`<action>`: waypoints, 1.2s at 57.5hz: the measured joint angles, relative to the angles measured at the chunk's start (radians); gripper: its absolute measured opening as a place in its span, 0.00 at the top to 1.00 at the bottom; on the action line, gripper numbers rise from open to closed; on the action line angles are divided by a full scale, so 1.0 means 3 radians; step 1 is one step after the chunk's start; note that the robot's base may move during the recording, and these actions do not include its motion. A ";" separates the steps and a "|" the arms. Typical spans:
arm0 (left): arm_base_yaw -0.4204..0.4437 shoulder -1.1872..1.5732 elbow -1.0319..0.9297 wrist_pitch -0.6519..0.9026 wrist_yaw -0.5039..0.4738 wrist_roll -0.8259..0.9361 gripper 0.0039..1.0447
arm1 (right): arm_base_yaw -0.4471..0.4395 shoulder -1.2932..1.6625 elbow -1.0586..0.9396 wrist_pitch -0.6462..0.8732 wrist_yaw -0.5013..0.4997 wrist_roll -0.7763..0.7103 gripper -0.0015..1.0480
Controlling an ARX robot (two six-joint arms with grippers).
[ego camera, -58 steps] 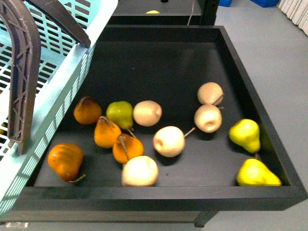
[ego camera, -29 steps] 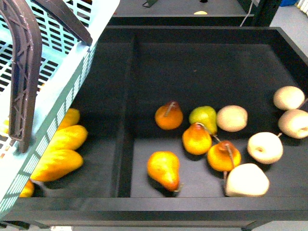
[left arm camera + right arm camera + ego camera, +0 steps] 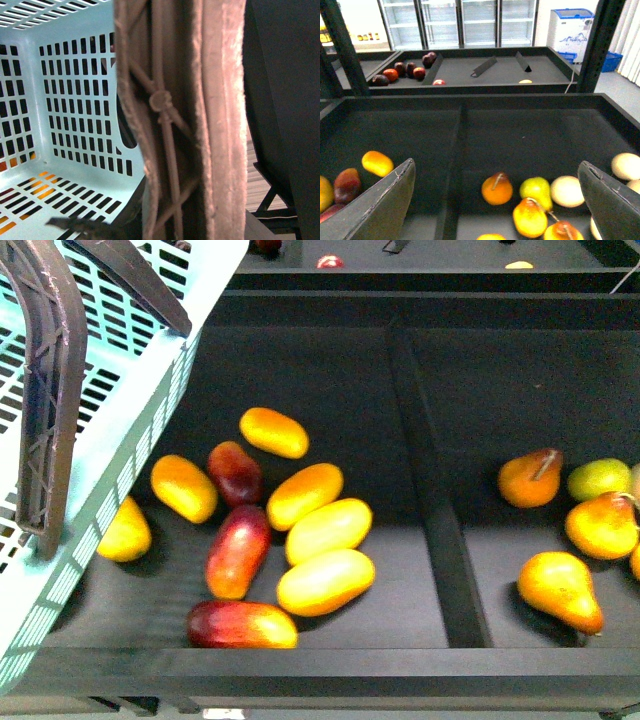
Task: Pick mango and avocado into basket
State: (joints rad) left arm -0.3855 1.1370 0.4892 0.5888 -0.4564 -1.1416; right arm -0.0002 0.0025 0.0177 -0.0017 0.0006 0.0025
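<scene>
The turquoise basket fills the left of the front view, its grey-brown handle raised. My left gripper is shut on the basket handle, which hides its fingers. Several yellow mangoes lie in the left compartment of the black shelf tray, mixed with dark red ones; one bright yellow mango lies near the front. One yellow mango also shows in the right wrist view. My right gripper is open and empty above the pear compartment. No avocado is in view.
A black divider splits the tray. Orange and green pears lie right of it, with pale round fruits further right. Dark red-purple mangoes lie among the yellow ones. A rear shelf holds red apples.
The front view has swung left along the shelf. The pears slid to the right edge and the mango compartment came into view. The basket stays in the same place in the picture.
</scene>
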 joint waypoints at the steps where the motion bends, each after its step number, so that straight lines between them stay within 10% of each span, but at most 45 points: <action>1: 0.0000 0.0000 0.0000 0.0000 -0.0003 0.0000 0.86 | 0.0000 0.0003 0.0000 0.0000 -0.0004 0.0001 0.08; 63: 0.0037 -0.0019 -0.0001 0.0000 -0.0085 0.0075 0.86 | -0.0001 0.0001 0.0000 0.0000 -0.0023 0.0000 0.08; 69: 0.0058 0.0036 0.0256 -0.0804 0.0267 0.0463 0.86 | -0.0001 0.0001 0.0000 0.0000 -0.0006 0.0000 0.08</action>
State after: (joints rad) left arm -0.3679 1.1477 0.5659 0.3477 -0.3763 -1.0027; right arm -0.0006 0.0029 0.0177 -0.0017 -0.0013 0.0025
